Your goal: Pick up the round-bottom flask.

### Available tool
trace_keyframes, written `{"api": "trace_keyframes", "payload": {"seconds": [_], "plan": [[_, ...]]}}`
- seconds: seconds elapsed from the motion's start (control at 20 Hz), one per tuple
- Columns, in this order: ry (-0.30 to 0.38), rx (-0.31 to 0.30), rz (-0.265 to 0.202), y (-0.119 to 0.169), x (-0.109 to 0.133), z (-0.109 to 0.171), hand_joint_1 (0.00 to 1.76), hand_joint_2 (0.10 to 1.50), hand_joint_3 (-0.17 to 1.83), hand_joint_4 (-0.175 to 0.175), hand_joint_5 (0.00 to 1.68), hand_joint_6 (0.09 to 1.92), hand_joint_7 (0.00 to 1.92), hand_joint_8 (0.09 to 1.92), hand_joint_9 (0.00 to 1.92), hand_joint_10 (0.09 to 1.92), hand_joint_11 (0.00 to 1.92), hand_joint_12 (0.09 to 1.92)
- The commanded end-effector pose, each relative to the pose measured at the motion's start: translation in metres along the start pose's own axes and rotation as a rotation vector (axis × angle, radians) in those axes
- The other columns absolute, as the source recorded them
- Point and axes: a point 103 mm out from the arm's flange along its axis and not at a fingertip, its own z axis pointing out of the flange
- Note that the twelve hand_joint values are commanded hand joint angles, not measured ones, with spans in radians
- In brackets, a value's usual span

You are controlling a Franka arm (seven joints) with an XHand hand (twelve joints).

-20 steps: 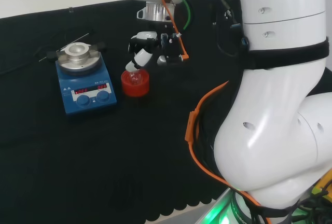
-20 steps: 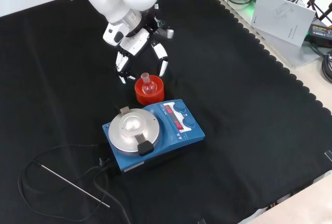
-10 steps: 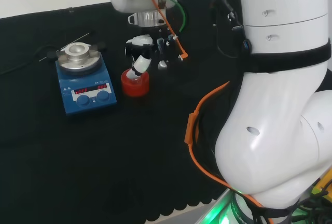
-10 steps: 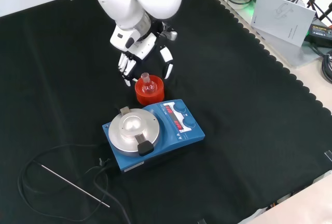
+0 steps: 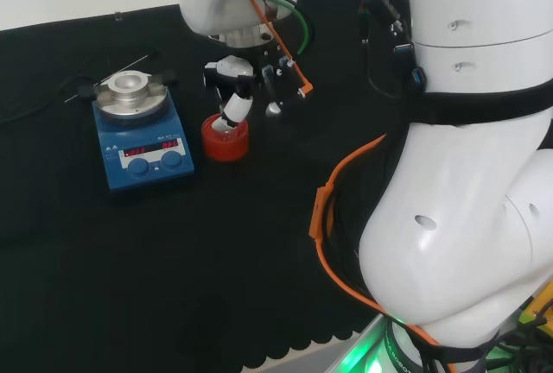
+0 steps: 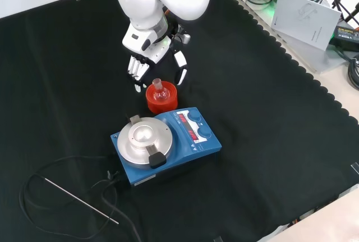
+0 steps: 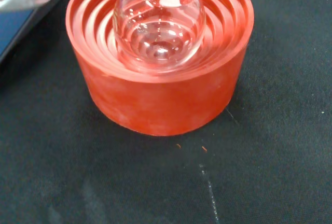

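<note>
A lab: blue stirrer plate, glass flask.

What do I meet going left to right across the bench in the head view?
Hotplate → red stand holding the flask → the arm's big white links. The hand hangs above the stand, so I leave it unranked.

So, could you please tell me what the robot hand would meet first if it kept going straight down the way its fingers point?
Most likely the round-bottom flask in its red ribbed stand: the robot hand, fingers partly curled, hangs just above and behind it in the front view. Depth is unclear, so the fingers could instead straddle the stand and reach the black cloth.
</note>
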Motion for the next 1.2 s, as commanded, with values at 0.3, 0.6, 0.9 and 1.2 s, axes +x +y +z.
{"api": "trace_keyframes", "payload": {"seconds": [0.3, 0.6, 0.9, 1.2], "plan": [[-0.001, 0.071, -0.014, 0.002, -0.009, 0.020, 0.73, 0.37, 0.80, -0.151, 0.26, 0.96, 0.50, 0.98, 0.56, 0.95, 0.61, 1.38], [0.020, 0.021, -0.002, 0.002, -0.012, 0.018, 0.79, 0.37, 0.82, -0.160, 0.28, 0.98, 0.55, 0.99, 0.67, 0.94, 0.71, 1.34], [0.009, 0.015, -0.002, 0.002, -0.015, 0.014, 0.88, 0.38, 0.86, -0.175, 0.35, 1.03, 0.71, 0.97, 0.87, 0.89, 0.88, 1.28], [-0.010, 0.006, 0.005, 0.001, -0.019, 0.013, 0.89, 0.38, 0.88, -0.175, 0.44, 1.09, 0.75, 0.97, 0.91, 0.88, 0.92, 1.28]]}}
